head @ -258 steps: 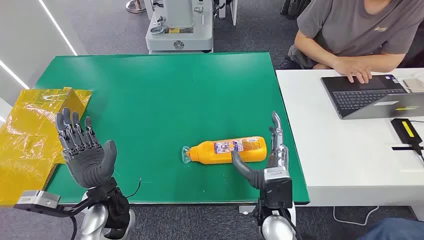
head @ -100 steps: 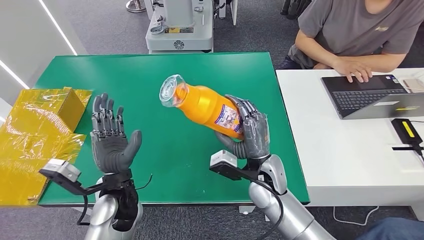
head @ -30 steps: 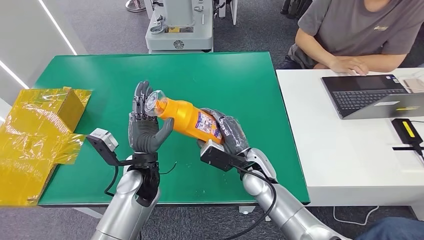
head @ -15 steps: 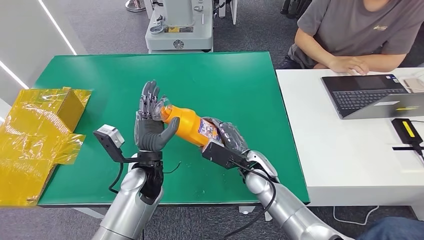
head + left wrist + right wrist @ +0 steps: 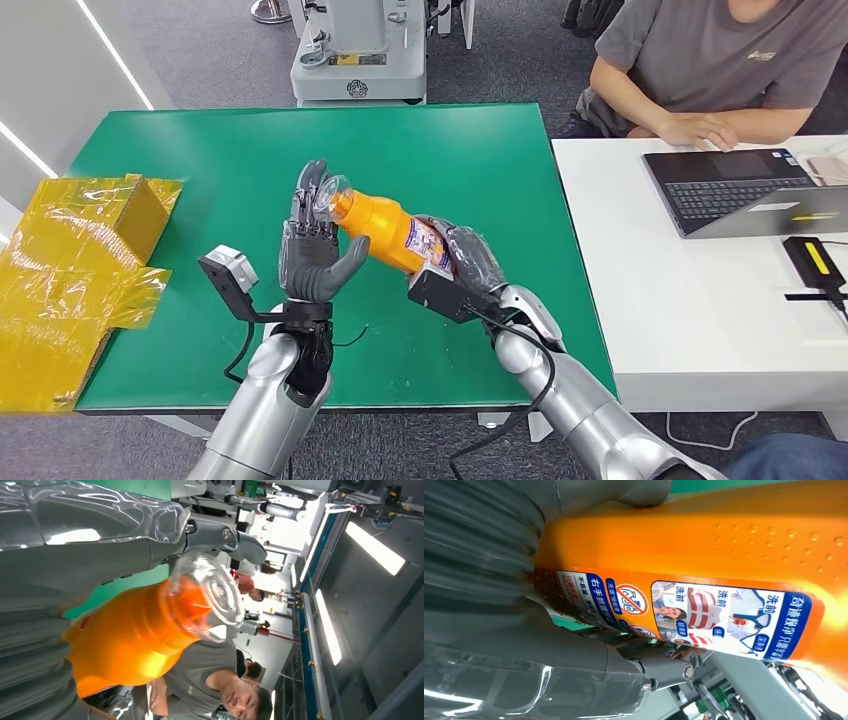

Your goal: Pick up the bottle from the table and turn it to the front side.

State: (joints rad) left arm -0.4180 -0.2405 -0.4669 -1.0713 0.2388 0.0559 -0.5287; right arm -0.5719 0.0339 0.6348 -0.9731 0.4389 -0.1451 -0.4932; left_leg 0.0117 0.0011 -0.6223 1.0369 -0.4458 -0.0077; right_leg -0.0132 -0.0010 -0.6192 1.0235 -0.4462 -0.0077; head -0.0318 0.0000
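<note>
Two robot hands meet at the orange bottle (image 5: 392, 232), which hangs in the air above the green tabletop (image 5: 200, 160), tilted, its clear cap end toward the robot's left. The right robot hand (image 5: 462, 262) is clamped around the lower body of the bottle, fingers wrapped over the labelled part; that hold looks meant to carry the weight while the bottle is turned. The left robot hand (image 5: 315, 245) stands upright at the neck end, palm toward the bottle, its fingers (image 5: 308, 200) rising behind the clear cap (image 5: 330, 197) and its thumb lying under the shoulder of the bottle. From the left wrist view the cap (image 5: 210, 592) sits close against that hand, but whether the fingers are truly closing on it I cannot tell; they look spread rather than curled. My guess is that the left robot hand is placed there to steady or take the neck, so the bottle can be rolled to show its front.

The label (image 5: 684, 615) faces the right wrist camera. It is blue and white with small pictures, a red prohibition sign and Chinese characters; I read "洗前", the rest is too small to trust. No brand name is legible.

At the white desk (image 5: 700, 300) beside, a person (image 5: 720, 60) works at a laptop (image 5: 740, 190). Yellow wrapping (image 5: 70, 260) lies at the tabletop's left edge.
</note>
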